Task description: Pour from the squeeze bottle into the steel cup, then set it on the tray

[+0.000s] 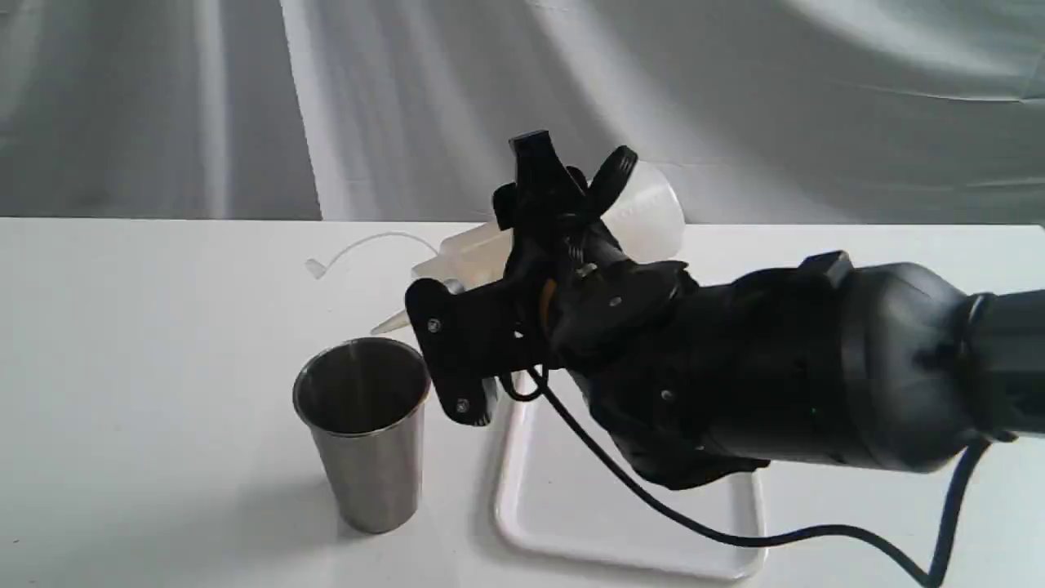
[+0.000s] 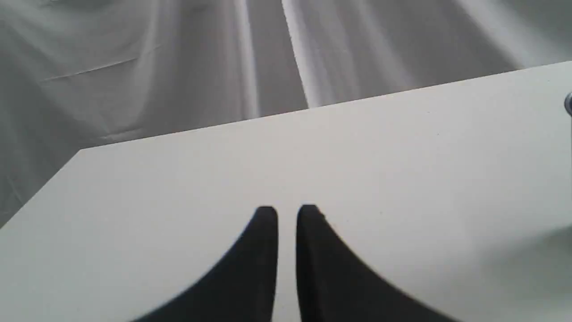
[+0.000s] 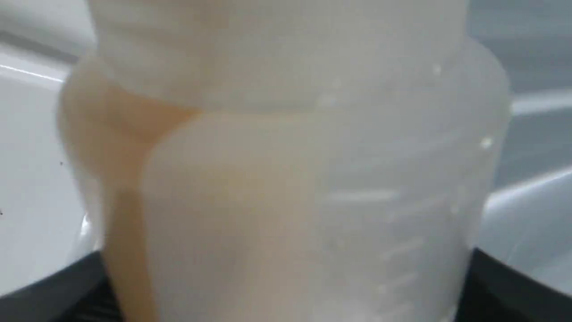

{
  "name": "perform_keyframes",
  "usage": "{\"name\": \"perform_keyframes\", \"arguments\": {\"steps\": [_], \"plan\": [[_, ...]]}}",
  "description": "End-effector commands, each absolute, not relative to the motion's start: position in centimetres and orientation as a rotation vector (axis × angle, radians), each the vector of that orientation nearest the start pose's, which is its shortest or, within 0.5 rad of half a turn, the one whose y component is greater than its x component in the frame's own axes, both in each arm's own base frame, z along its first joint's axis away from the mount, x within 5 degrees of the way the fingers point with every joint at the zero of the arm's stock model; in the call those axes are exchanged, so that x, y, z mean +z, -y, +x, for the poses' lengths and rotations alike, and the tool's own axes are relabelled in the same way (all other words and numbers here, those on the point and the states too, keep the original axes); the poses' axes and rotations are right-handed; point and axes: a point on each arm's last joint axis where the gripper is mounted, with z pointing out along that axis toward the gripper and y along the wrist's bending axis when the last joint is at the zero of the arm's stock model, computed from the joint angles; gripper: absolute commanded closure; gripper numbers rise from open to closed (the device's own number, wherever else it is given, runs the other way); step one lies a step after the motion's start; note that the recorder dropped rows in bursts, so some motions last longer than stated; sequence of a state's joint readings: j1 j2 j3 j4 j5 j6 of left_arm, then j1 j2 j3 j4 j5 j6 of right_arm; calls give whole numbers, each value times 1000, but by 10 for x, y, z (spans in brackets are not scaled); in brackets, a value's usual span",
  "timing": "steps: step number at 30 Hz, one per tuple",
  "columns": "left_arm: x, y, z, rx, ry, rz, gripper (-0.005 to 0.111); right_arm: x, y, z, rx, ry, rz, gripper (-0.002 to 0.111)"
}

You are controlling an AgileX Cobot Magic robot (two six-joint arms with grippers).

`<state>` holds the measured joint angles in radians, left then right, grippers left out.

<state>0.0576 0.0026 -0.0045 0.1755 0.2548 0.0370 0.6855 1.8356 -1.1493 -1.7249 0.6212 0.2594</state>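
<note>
**A:** What has the right pincer got?

**B:** It is clamped around the squeeze bottle, with one finger on either side of the body. The bottle is tipped well past level, and its cone nozzle slopes down and away from the pincer. The cap strap trails loose beyond it.

**A:** What's inside?

**B:** In the right wrist view, amber liquid has pooled along one side of the bottle, up to the shoulder. The rest of the wall is cloudy white.

**A:** And the steel cup?

**B:** It stands upright on the bench, below and ahead of the pincer, with its rim under the nozzle tip and apart from it. The inside is dark and shiny. I cannot tell whether it holds liquid.

**A:** The tray?

**B:** It lies flat beneath the pincer's wrist. What shows of it is bare, and a cable hangs across it. Its rim is near the cup's base without touching.

**A:** Is there room to move?

**B:** There is open bench beyond the cup, and the bench's back edge runs behind the pincer.

**A:** And the left pincer?

**B:** Its fingers are drawn almost together, with only a thin slit between them and nothing held. It sits over bare bench, and the bench's edge and corner are ahead of it.
</note>
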Motion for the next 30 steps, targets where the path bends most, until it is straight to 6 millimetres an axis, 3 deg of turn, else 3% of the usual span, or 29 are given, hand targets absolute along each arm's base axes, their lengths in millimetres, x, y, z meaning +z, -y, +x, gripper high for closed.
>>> {"name": "perform_keyframes", "arguments": {"steps": [1, 8, 15, 30], "plan": [[192, -7, 55, 228, -1725, 90, 98, 238, -211, 341, -1145, -1296, -1679, 108], [192, -7, 55, 228, -1725, 90, 98, 241, -212, 342, -1152, -1290, -1673, 108], [192, -7, 55, 228, -1725, 90, 98, 266, -219, 350, -1150, -1268, -1586, 108], [192, -7, 55, 230, -1725, 92, 98, 253, -222, 357, -1219, -1248, -1652, 108]]}}
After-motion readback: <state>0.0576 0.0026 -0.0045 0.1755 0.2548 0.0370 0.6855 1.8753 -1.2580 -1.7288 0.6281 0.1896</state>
